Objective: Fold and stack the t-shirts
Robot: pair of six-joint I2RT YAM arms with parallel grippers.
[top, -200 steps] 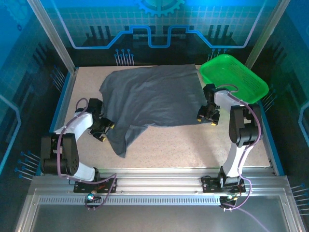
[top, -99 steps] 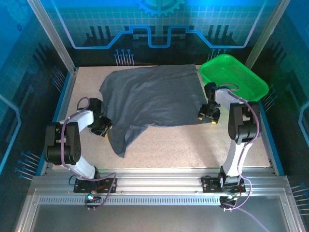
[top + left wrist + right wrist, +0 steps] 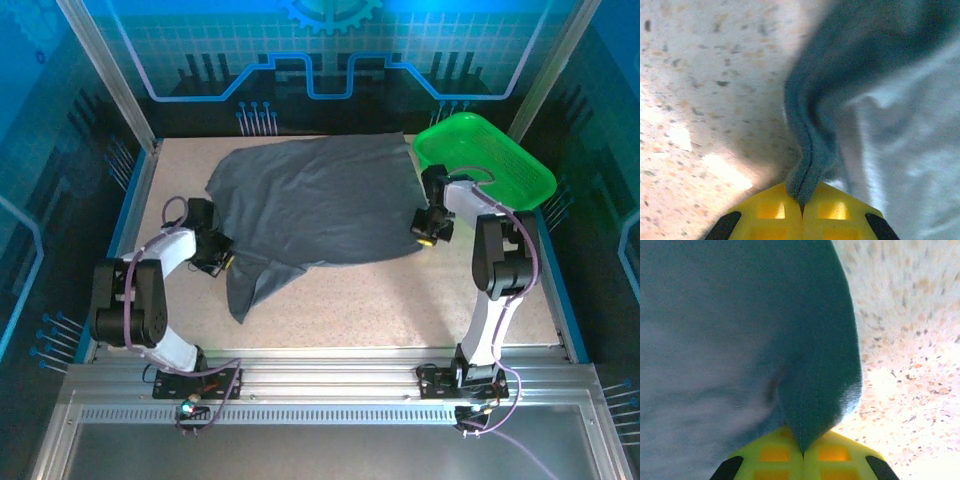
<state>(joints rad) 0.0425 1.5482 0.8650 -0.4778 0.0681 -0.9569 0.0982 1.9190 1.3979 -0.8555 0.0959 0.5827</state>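
Slate-grey t-shirt (image 3: 315, 200) lies unfolded on the worktop (image 3: 400, 300) just beside the green tray (image 3: 490, 160), the right claw (image 3: 428, 232) clamped on its edge nearest the tray and the left claw (image 3: 222, 262) clamped on its edge farthest from the tray; grasping seems done, so next both should lift evenly to fold.

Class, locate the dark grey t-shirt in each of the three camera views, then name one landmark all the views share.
Top external: t-shirt spread mid-table, left of the green tray.
Left wrist: t-shirt on the right, a fold pinched in the left tool at bottom centre.
Right wrist: t-shirt on the left and centre, its corner pinched in the right tool.
Shared landmark: the speckled tabletop.
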